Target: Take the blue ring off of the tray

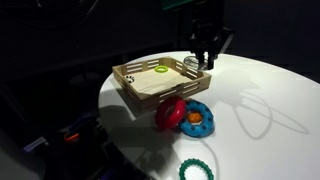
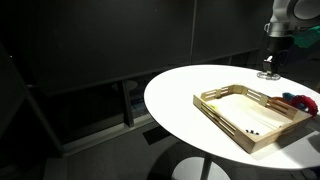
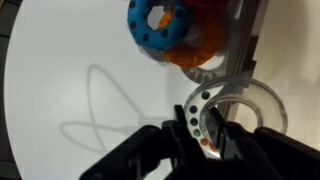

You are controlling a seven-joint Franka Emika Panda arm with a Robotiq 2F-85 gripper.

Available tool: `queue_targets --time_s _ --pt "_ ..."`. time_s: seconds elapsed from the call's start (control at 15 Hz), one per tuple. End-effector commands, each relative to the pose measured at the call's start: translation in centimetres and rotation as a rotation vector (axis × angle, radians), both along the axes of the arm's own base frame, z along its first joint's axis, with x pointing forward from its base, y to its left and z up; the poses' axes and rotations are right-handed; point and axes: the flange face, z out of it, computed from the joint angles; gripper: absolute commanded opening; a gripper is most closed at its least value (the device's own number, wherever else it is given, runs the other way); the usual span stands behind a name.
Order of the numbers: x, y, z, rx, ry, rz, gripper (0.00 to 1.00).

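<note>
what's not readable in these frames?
- Gripper: wrist view, fingers dark and blurred, though shut on the clear ring.
- Blue ring: in an exterior view, mostly hidden behind the tray wall, near the right edge.
- Teal ring: in an exterior view, cut by the bottom edge.
- Dark specks in the tray: too small to identify.

i worked in a dark room: only the white tabletop (image 1: 262, 78) was brightly lit, and everything past its edge dropped to near black in both exterior views. light fell from above, drawing thin looping shadows across the tabletop and a soft one beside the tray (image 1: 138, 92). both exterior views were grainy. the wrist view was washed out, with the fingers (image 3: 140, 158) a blurred dark mass at the bottom.
</note>
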Motion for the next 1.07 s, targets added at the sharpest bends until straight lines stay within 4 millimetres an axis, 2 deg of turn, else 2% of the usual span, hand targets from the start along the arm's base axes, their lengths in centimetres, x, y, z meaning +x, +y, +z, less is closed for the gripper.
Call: queue_targets --time_s 0.0,0.27,0.47,0.53,0.67,0.8,1.0 --pt "-3.2 -2.9 -0.2 -0.036 0.027 -0.029 0.09" --pt "-5.9 -5.0 -2.7 -0.034 0.086 -0.056 0.09" --pt "-7.4 -5.3 -4.4 -0.028 0.125 -0.061 0.09" --pt "-7.7 -5.2 -4.9 -0.022 0.138 -0.062 0.12" --pt "-8.2 -5.0 -5.5 -0.015 0.155 -0.059 0.52" --pt "-8.4 -4.9 -5.6 -0.011 0.160 -0.056 0.57" --pt "-8.1 -4.8 -4.8 -0.006 0.150 -0.052 0.78"
